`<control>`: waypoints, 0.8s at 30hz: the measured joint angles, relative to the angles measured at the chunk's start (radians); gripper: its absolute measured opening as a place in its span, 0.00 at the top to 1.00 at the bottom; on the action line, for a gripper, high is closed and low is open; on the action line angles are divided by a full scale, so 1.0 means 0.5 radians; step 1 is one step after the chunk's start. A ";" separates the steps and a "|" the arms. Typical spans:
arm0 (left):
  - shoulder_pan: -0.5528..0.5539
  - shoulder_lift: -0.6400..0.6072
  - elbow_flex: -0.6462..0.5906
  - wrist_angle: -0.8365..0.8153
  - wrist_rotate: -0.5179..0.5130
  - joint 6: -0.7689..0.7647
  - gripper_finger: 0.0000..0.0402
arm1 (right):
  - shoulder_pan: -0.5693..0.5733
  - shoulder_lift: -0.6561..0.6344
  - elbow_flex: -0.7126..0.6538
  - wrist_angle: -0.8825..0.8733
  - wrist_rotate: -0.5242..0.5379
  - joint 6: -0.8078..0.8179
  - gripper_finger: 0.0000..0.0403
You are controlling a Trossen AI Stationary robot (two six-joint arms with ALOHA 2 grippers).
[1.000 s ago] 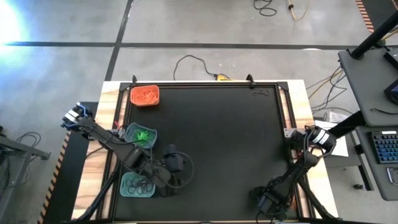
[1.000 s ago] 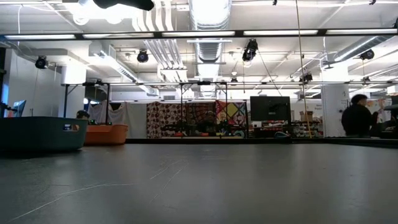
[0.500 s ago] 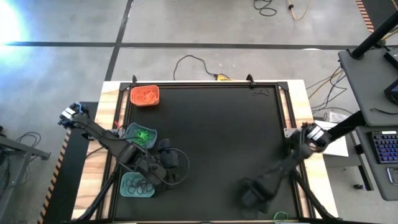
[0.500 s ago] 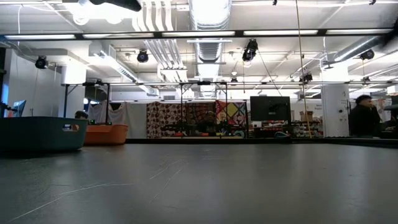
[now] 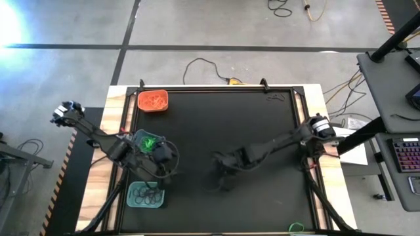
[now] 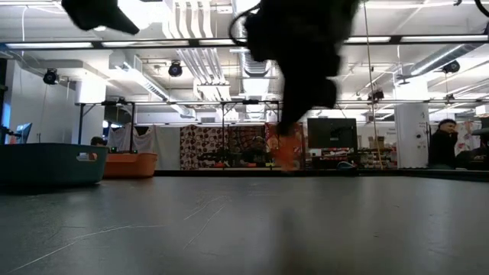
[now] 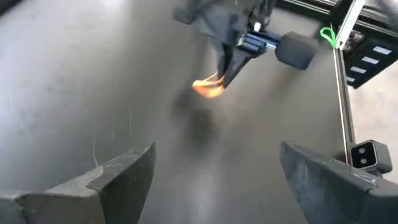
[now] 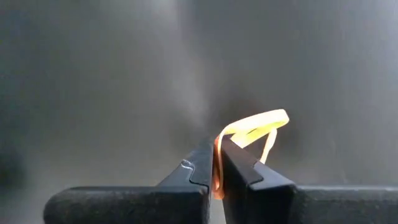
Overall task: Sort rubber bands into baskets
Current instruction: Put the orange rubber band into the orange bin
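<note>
My right gripper [image 8: 216, 167] is pinched shut on an orange rubber band [image 8: 252, 132], and the band loops out past my fingertips, clear of the black table mat [image 5: 249, 131]. From above, that gripper [image 5: 220, 176] hangs over the middle of the mat, with my right arm stretched in from the right edge. At table height I see it hanging down from above with the orange band [image 6: 286, 155] dangling at its tip, above the surface. My left wrist camera catches it too: the closed tip across the mat with the orange band [image 7: 208, 87] glowing at it.

My left gripper [image 7: 214, 168] stands wide open, holding nothing, its two fingers [image 7: 118, 180] spread apart over bare mat. It sits on the left side of the table [image 5: 164, 154], just beside the green-band basket [image 5: 146, 141].

The baskets line the left edge: the orange basket [image 5: 153, 101] at the far corner holds orange bands, the teal one in the middle holds bright green bands, and the near teal basket [image 5: 144, 195] holds black bands.
</note>
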 joint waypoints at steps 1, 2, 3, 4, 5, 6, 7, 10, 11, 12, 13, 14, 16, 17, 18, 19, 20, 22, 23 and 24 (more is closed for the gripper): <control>0.000 -0.019 -0.043 0.036 0.002 -0.017 0.19 | -0.033 0.000 -0.014 0.138 0.000 -0.058 0.98; 0.000 -0.035 -0.085 0.094 0.002 -0.031 0.19 | -0.062 0.000 -0.027 0.257 -0.001 -0.100 0.98; 0.000 -0.046 -0.127 0.155 0.004 -0.042 0.19 | -0.091 0.000 -0.038 0.346 -0.012 -0.129 0.98; 0.000 -0.051 -0.166 0.203 0.003 -0.049 0.19 | -0.120 0.000 -0.051 0.405 -0.025 -0.157 0.97; 0.000 -0.052 -0.202 0.253 0.004 -0.050 0.19 | -0.148 0.009 -0.062 0.434 -0.043 -0.165 0.97; 0.000 -0.052 -0.237 0.309 0.008 -0.053 0.19 | -0.179 0.016 -0.077 0.438 -0.061 -0.166 0.96; 0.000 -0.049 -0.268 0.354 0.009 -0.063 0.19 | -0.210 0.024 -0.101 0.437 -0.090 -0.165 0.94; 0.010 -0.019 -0.342 0.456 0.010 -0.097 0.19 | -0.287 0.043 -0.187 0.495 -0.202 -0.142 0.87; 0.016 -0.004 -0.367 0.475 0.010 -0.108 0.19 | -0.301 0.043 -0.208 0.500 -0.209 -0.128 0.84; 0.026 0.012 -0.389 0.499 0.012 -0.123 0.19 | -0.308 0.043 -0.222 0.496 -0.209 -0.121 0.81; 0.036 0.028 -0.405 0.517 0.016 -0.142 0.19 | -0.310 0.037 -0.230 0.498 -0.202 -0.119 0.78; 0.048 0.042 -0.418 0.518 0.016 -0.153 0.19 | -0.310 0.029 -0.235 0.503 -0.191 -0.118 0.75; 0.077 0.079 -0.423 0.519 0.015 -0.156 0.19 | -0.310 0.002 -0.236 0.502 -0.172 -0.118 0.68; 0.090 0.098 -0.416 0.521 0.015 -0.151 0.19 | -0.309 -0.010 -0.232 0.503 -0.167 -0.118 0.65; 0.103 0.115 -0.408 0.520 0.015 -0.136 0.19 | -0.310 -0.027 -0.227 0.495 -0.163 -0.119 0.63; 0.122 0.136 -0.395 0.528 0.015 -0.118 0.19 | -0.310 -0.039 -0.222 0.479 -0.155 -0.120 0.60; 0.140 0.160 -0.380 0.547 0.017 -0.102 0.19 | -0.311 -0.046 -0.216 0.461 -0.150 -0.120 0.58; 0.176 0.205 -0.364 0.559 0.040 -0.064 0.19 | -0.313 -0.064 -0.212 0.409 -0.141 -0.120 0.55; 0.198 0.232 -0.361 0.570 0.052 -0.044 0.19 | -0.312 -0.075 -0.212 0.381 -0.131 -0.120 0.54; 0.216 0.257 -0.359 0.596 0.076 -0.026 0.19 | -0.311 -0.096 -0.212 0.350 -0.130 -0.120 0.53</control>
